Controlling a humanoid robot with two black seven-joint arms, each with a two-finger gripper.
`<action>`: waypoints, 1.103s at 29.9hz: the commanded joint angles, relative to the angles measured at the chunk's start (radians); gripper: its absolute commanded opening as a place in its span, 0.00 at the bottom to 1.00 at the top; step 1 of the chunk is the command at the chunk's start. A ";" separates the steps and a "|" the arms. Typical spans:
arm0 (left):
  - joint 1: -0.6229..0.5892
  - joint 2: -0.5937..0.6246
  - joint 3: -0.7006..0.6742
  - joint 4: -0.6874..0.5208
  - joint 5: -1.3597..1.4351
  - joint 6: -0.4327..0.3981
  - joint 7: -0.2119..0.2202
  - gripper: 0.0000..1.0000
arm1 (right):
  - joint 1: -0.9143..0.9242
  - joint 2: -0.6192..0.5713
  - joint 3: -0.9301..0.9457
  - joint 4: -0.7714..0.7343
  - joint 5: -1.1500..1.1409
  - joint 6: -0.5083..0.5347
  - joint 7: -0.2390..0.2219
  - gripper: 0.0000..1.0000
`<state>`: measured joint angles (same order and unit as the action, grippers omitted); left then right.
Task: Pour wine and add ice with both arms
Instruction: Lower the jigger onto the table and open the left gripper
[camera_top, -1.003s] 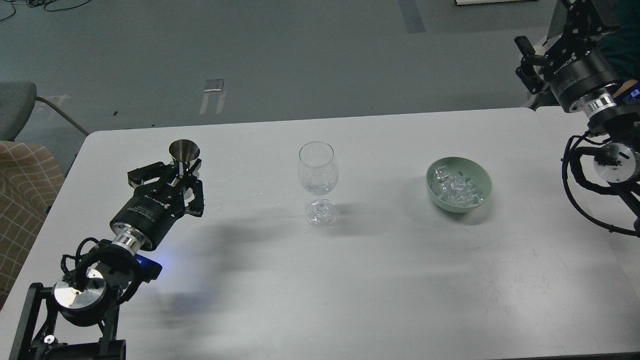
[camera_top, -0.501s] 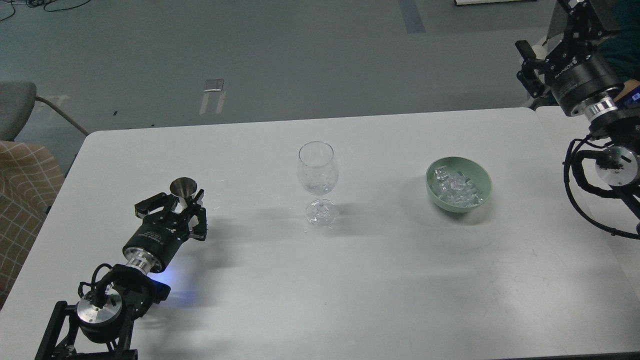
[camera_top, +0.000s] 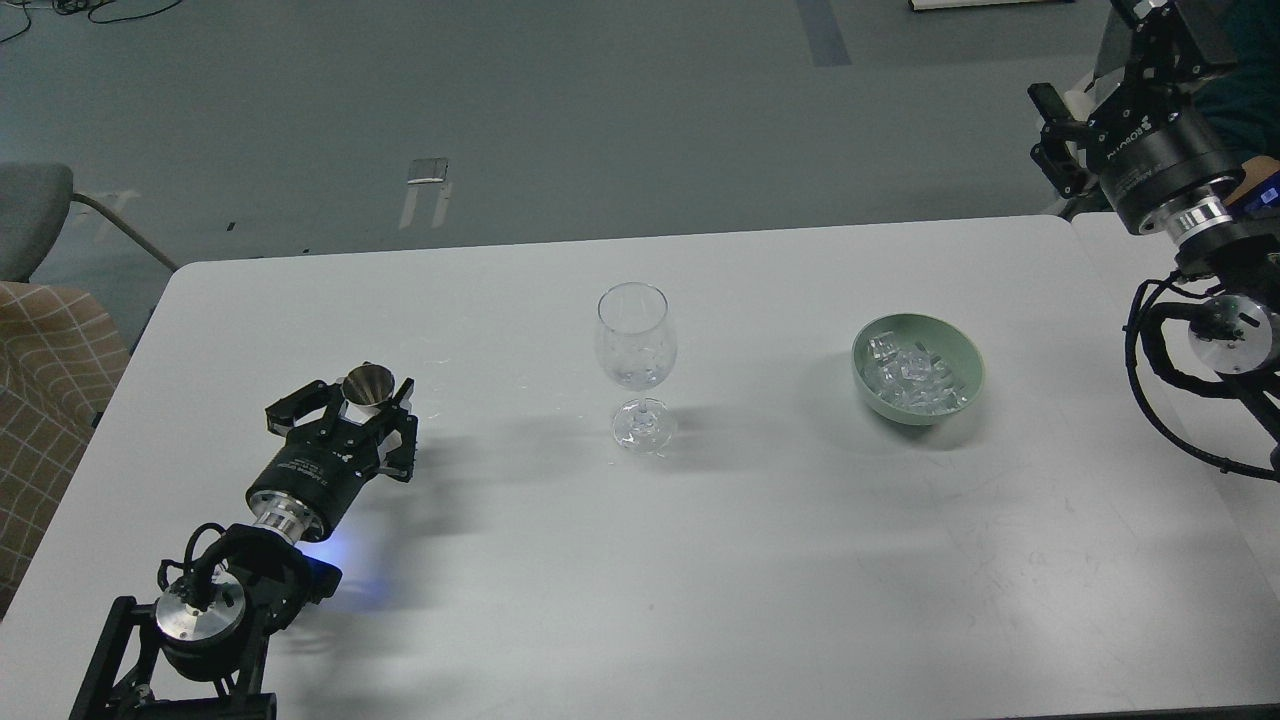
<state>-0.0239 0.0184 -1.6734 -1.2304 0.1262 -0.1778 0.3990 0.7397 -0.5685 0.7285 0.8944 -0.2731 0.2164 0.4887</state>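
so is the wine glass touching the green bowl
Apart. The head view shows bare white table between the wine glass and the green bowl of ice.

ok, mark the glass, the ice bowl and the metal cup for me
glass (camera_top: 636, 342): head view, on the middle of its bowl.
ice bowl (camera_top: 967, 348): head view, on the green rim, right side.
metal cup (camera_top: 368, 384): head view, inside its open mouth, between the left end effector's fingers.

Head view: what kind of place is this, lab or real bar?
Likely a robotics lab: plain white table, bare grey floor with loose cables, and a staged wine glass beside a green bowl.
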 joint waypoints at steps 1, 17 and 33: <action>-0.004 0.000 -0.002 0.009 0.000 -0.003 0.001 0.45 | 0.000 -0.001 0.000 0.000 -0.005 0.000 0.000 1.00; -0.007 0.003 0.000 0.009 0.000 0.004 0.003 0.77 | 0.000 -0.001 0.000 0.000 -0.005 0.000 0.000 1.00; 0.016 0.041 -0.005 -0.003 -0.002 -0.045 0.034 0.98 | 0.000 -0.001 0.000 0.000 -0.005 0.000 0.000 1.00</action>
<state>-0.0144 0.0502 -1.6768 -1.2233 0.1259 -0.2026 0.4199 0.7393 -0.5702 0.7286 0.8943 -0.2779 0.2164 0.4887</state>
